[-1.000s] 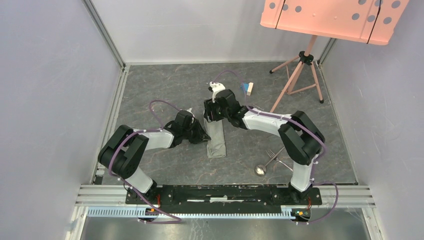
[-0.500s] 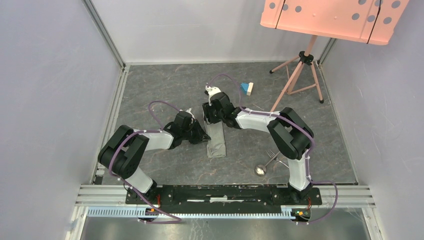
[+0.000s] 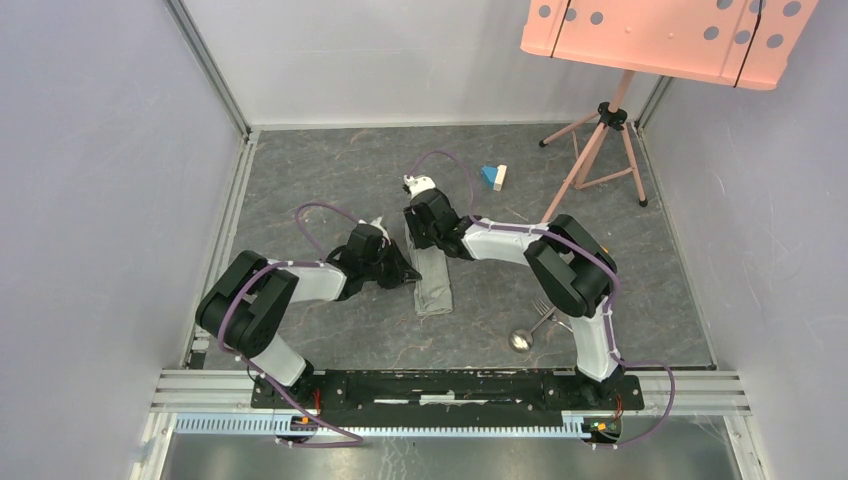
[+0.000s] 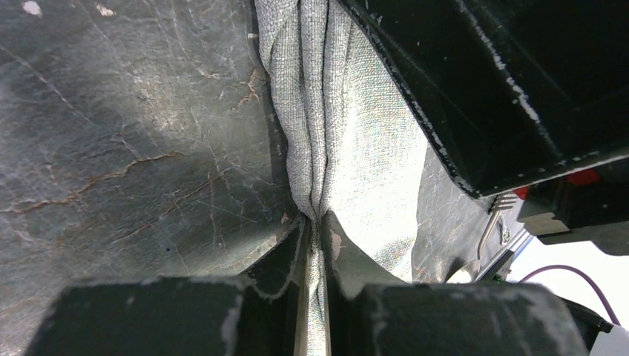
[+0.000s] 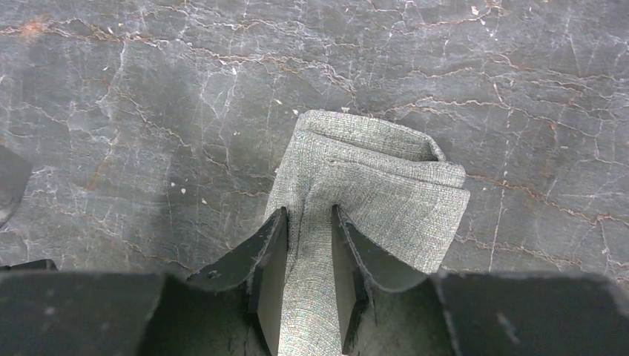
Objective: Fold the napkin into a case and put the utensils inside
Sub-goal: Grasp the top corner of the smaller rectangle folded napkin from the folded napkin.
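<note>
Dark marbled table (image 3: 330,170), pale walls, a pink board (image 3: 665,35) on a tripod at the back right. The folded napkin (image 3: 433,285) lies mid-table. The left hand (image 4: 315,222) pinches its left edge. The right hand (image 5: 308,219) is closing on its far end, hiding that end from above. Fork (image 3: 545,306) and spoon (image 3: 520,340) lie near right, partly under the right arm.

The left arm (image 3: 315,283) and right arm (image 3: 495,240) pair black joints with white shells, each trailing a purple cable (image 3: 322,205); the right claw (image 5: 310,252) shows 2 scuffed black fingers (image 5: 271,274).
</note>
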Motion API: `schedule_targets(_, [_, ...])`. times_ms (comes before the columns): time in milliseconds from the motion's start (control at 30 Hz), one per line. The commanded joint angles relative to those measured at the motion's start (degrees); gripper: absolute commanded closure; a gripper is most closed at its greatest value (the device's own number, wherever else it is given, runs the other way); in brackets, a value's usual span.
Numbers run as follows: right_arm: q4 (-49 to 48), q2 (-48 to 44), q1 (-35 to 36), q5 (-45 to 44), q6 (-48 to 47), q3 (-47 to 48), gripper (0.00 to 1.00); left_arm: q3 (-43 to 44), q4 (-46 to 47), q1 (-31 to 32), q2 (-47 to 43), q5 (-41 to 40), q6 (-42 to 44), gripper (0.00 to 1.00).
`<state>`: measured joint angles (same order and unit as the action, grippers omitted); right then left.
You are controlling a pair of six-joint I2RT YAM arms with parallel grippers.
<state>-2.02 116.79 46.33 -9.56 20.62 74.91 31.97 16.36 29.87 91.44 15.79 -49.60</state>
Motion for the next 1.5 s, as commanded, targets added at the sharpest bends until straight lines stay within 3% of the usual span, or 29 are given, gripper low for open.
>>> schedule_targets(0, [-1.3,0.4,0.7,-3.9,-0.8,2.4,0.68,-1.7,-2.2,-0.4,0.6,-2.5,-0.6,0.87])
schedule_targets(200, [-3.3,-0.4,0.7,-3.5,-1.6,1.5,0.98,-2.3,1.7,0.2,1.7,-1.0,-4.1,0.89])
schedule_targets(400, [-6.3,-6.5,0.1,1.4,-7.7,-4.0,1.00,-3.8,7.2,8.1,2.0,-8.4,-13.0,0.85])
schedule_targets(500, [-7.6,-9.1,-1.2,5.9,-9.9,-6.7,1.00,-6.3,11.1,11.1,-0.4,-11.7,-16.8,0.79])
schedule_targets(600, [-10.5,-10.0,-2.4,9.4,-10.0,-9.3,1.00,-11.3,15.0,10.8,-6.1,-13.8,-19.4,0.63])
schedule_targets(667, [-12.1,-10.3,-2.7,11.6,-9.7,-10.6,1.00,-13.6,12.4,9.2,-12.1,-14.9,-18.7,0.57])
schedule_targets(833, [-17.9,-13.0,-3.7,13.7,-7.0,-15.6,1.00,-10.6,-8.3,2.5,-27.6,-15.6,-9.8,0.31])
schedule_targets(933, [-21.1,-14.4,-4.2,15.3,-5.3,-18.2,1.00,-6.1,-15.8,-2.9,-29.9,-16.2,-3.2,0.22])
schedule_targets(1000, [-22.6,-15.0,-4.5,15.8,-4.3,-19.4,1.00,-1.9,-19.1,-5.3,-27.1,-16.1,1.3,0.26])
schedule_targets(1167, [-26.9,-17.1,-4.8,16.4,-1.2,-22.6,1.00,10.9,-21.2,-4.4,-14.3,-14.8,11.8,0.55])
schedule_targets(1467, [-33.1,-19.9,-7.2,17.3,3.3,-28.2,1.00,23.7,-21.1,3.7,1.6,-25.2,21.2,0.75])
